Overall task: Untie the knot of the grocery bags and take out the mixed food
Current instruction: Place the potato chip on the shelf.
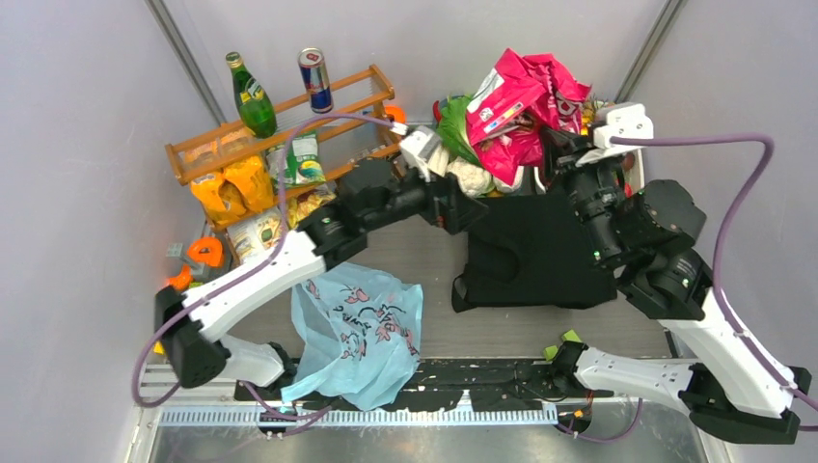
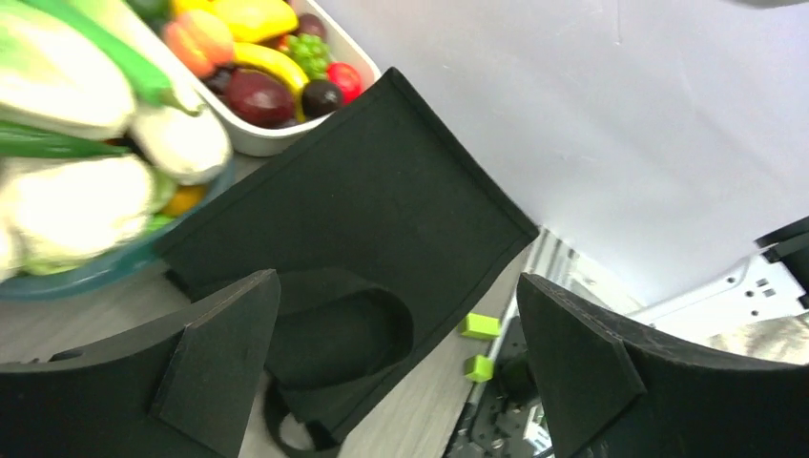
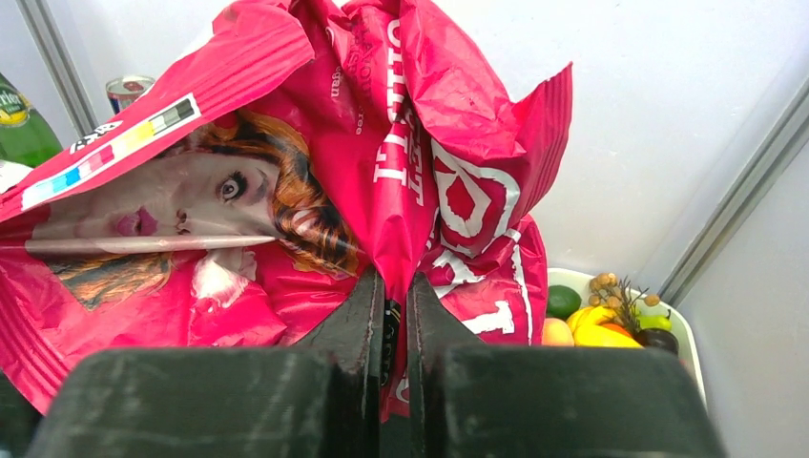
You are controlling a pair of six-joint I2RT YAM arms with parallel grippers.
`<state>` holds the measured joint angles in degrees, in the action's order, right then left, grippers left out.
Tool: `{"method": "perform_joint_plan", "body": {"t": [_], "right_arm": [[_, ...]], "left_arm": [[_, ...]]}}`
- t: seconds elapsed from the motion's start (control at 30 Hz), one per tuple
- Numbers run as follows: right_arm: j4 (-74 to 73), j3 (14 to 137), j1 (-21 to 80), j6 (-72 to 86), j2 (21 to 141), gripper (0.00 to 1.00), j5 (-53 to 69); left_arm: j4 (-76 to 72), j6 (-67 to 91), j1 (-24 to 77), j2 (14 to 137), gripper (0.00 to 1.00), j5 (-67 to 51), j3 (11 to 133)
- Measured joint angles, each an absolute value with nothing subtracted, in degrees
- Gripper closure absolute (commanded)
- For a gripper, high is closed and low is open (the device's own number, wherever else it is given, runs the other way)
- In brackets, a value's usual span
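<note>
Right tool nipped shut on packet, beyond far edge of tote, seemingly clear; left tool wide open, empty.

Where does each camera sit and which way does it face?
Top external: above, behind the bases, looking down; both arms, flat black fabric tote.
Left wrist: looks past the open left pincer onto that tote.
Right wrist: faces the back wall; right pincer shut on a shiny pink-red snack packet.
Top and left wrist share the tote.
</note>
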<state>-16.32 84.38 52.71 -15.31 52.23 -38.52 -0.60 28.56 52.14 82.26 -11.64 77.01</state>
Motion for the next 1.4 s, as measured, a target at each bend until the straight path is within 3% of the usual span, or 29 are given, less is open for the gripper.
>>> {"method": "perform_joint_plan", "body": {"t": [0.43,0.7,0.93,1.4], "right_arm": [[-18.2,85.3,45.5,-5.6,69.8,0.95,-30.9],[-19.0,82.3,45.3,2.6,85.0,0.95,-23.4],[-19.2,84.8,46.7,5.8,95.0,0.95,-19.6],[-18.0,110.3,47.5,3.6,115.6,0.95,-18.4]], "left_arm": [[26.9,11.0,32.2,58.6,0.0,-6.3,72.6],[32.5,7.6,14.0,47.8,0.0,-2.3,67.8],[27.2,3.9,12.0,38.6,0.0,11.3,57.0],[14.9,-2.2,11.6,24.9,0.0,27.1,44.4]]}}
